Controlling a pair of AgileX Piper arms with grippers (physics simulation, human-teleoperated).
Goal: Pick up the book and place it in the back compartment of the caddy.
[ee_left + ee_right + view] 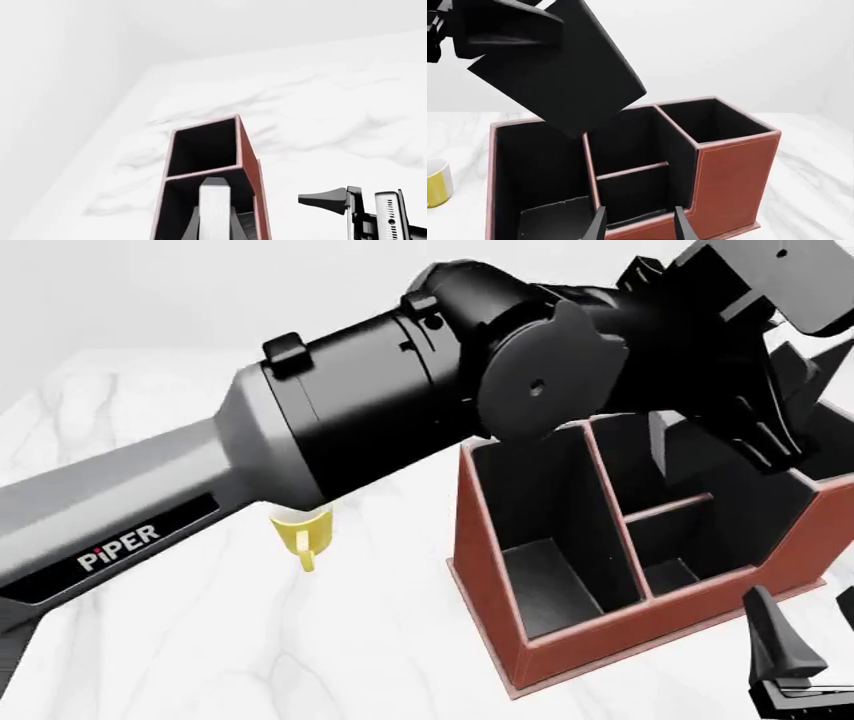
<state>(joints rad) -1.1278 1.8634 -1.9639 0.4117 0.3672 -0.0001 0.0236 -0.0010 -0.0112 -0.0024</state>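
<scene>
Two fingers of my left gripper (215, 227) pinch the book (560, 70), its white page edge showing between them in the left wrist view. The book hangs tilted in the air above the caddy (734, 170), its lower corner over the divider between the wide compartment and the split middle one, not yet inside any. I judge this the carry-and-lower step. Next I must square the book up over the back compartment and bring it down without catching a thin divider or the sloped wall. My own arm hides the far end of the caddy in the front view, so I cannot check the alignment there. My right gripper (640, 227) waits spread and empty by the near wall, and a yellow mug (304, 532) stands on the bench (200, 640), well clear.
</scene>
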